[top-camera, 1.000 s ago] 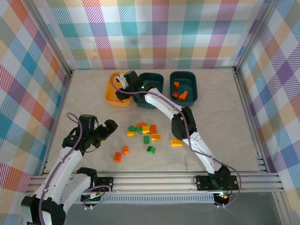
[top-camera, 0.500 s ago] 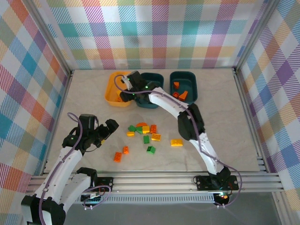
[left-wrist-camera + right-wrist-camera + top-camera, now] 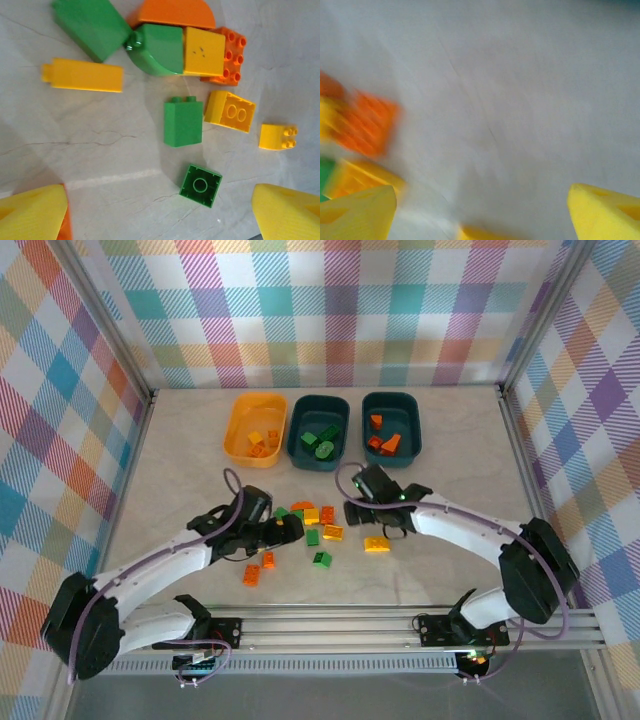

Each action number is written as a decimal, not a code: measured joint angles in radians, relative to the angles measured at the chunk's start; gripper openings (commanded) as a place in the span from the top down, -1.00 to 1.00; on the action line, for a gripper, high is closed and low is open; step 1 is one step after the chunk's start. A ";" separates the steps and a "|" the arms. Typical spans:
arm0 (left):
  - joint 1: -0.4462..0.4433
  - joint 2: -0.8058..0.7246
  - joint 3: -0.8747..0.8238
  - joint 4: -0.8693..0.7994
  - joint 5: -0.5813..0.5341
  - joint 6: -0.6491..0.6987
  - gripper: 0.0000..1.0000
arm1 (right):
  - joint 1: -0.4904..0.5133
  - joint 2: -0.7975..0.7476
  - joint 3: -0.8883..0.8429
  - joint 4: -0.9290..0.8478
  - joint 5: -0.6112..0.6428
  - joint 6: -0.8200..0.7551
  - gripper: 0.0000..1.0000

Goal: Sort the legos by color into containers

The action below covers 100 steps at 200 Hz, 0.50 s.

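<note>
Left pincer [image 3: 160, 212] spread, a green lego [image 3: 200, 185] just ahead between its tips; right pincer [image 3: 480, 210] spread, seemingly empty, orange lego [image 3: 367, 122] left.

Scanning every view now, and nothing readable is turning up: no word, number, brand or label is making itself out on the legos [image 3: 183, 123], the containers [image 3: 232, 436] or the tabletop [image 3: 180, 470].
</note>
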 measured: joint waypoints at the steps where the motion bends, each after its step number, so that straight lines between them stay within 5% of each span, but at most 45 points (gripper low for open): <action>1: -0.001 0.002 0.000 0.000 0.000 0.000 -0.90 | 0.000 -0.003 -0.005 -0.008 0.000 0.003 -0.75; 100: -0.008 -0.041 0.006 0.015 -0.113 0.015 -0.98 | 0.038 -0.034 -0.137 -0.204 -0.095 0.169 -0.72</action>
